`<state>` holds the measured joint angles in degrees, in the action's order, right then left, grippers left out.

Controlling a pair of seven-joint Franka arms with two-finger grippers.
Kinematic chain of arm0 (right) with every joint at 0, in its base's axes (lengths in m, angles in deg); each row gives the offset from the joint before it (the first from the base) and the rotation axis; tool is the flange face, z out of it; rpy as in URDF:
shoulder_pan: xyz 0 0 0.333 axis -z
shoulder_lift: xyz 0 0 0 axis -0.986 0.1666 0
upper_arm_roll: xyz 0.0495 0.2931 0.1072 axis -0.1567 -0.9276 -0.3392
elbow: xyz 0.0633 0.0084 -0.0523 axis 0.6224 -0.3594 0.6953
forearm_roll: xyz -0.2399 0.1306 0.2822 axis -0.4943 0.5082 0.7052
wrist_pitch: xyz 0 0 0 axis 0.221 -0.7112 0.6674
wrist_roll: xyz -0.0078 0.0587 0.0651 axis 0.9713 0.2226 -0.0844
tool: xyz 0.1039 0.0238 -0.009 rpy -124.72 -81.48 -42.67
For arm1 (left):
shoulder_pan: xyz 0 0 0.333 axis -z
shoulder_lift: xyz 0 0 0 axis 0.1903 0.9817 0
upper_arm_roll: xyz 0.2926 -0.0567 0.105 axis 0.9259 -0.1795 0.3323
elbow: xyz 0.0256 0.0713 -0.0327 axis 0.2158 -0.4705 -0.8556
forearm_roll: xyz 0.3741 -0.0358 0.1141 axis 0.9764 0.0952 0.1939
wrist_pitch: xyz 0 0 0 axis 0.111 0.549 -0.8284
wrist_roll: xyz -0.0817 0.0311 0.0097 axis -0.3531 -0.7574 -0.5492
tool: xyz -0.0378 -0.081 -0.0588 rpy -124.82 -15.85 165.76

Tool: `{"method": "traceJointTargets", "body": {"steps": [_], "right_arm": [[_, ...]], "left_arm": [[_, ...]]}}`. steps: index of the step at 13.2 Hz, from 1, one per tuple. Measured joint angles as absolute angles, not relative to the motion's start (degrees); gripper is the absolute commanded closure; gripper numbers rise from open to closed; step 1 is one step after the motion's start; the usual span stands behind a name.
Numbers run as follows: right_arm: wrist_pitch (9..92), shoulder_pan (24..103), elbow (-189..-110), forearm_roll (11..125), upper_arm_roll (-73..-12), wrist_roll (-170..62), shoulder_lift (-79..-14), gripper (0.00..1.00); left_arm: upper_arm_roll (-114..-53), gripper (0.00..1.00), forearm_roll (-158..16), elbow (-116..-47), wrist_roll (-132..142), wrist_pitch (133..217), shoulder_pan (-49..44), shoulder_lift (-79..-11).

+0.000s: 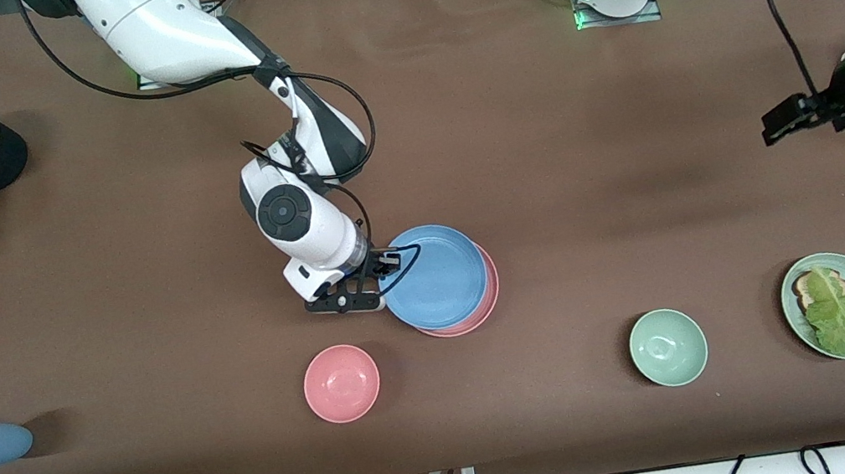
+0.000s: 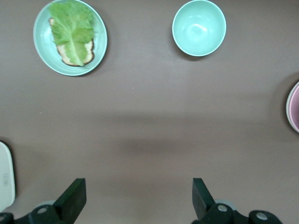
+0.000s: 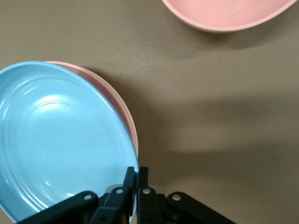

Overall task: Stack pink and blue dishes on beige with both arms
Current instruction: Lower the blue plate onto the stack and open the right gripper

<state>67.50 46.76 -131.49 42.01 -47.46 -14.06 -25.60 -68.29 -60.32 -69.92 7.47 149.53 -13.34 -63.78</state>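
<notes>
pinching the blue plate (image 1: 435, 276) rim above the pink plate (image 1: 488, 294), right claw (image 1: 381, 271) is closed; left claw (image 2: 138, 196) waits wide open.

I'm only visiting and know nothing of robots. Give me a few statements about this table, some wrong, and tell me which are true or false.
1. The right claw grips the rim of the flat light blue plate. True.
2. That plate is held above a flat pink plate. True.
3. The left claw holds the mint-green bowl. False: it is open, above bare table.
4. The small pink bowl sits on the pink plate. False: it stands apart, nearer the front camera.
</notes>
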Motion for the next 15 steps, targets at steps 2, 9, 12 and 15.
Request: {"method": "traceJointTargets", "body": {"steps": [2,9,12,15], "right_arm": [[68.44,46.22,-131.35,42.01,-47.45,-13.18,-24.58,1.00],[69.42,44.73,-131.12,42.01,-47.41,-10.57,-23.80,1.00],[69.65,44.65,-131.02,41.99,-47.22,-10.55,-23.58,1.00],[69.69,44.69,-130.60,39.77,-46.63,-11.67,-23.53,0.94]], "left_arm": [[-65.25,0.00,-60.35,-71.46,8.22,149.11,-10.98,-67.02],[-64.58,0.00,-60.38,-73.22,8.54,147.06,-10.60,-69.89],[-64.46,0.00,-60.38,-73.33,8.54,147.06,-10.65,-70.00],[-64.37,0.00,-60.40,-73.37,8.54,147.22,-10.76,-69.99]]}}
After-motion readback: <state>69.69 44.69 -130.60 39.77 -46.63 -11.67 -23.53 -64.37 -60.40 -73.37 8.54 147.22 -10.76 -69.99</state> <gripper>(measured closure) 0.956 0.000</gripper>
